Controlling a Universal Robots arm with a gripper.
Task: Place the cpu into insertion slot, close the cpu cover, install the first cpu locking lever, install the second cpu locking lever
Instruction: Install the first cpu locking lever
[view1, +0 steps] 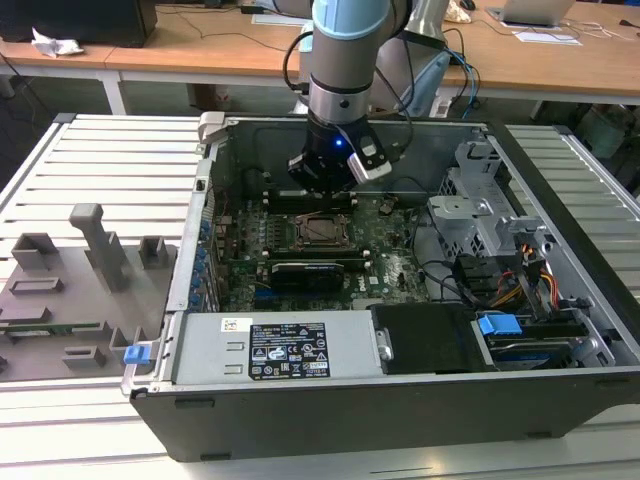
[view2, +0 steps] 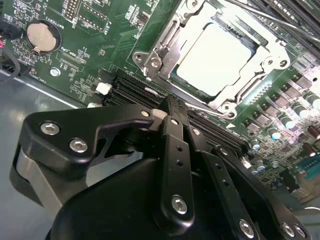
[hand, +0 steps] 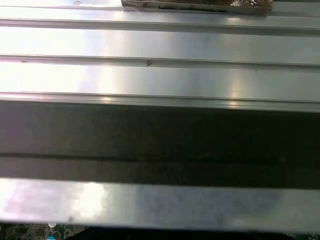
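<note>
Silvery cpu (view2: 216, 59) lay seated under the cpu cover (view2: 165, 47); the claw (view2: 170, 112) hovered nearby, pinched together, empty.

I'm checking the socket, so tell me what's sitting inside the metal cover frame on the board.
The cpu, pale metal top showing through the cpu cover frame's open middle. Its underside and the socket contacts are hidden.

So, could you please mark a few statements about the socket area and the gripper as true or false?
1. The cpu sits in the socket. True.
2. The cpu cover stands up, open. False: it lies flat around the chip.
3. The gripper holds the chip. False: it holds nothing, its fingers close together.
4. A coin cell battery sits on the green board. True.
5. The gripper hangs outside the computer case. False: it is inside, just beyond the socket in the exterior view.
</note>
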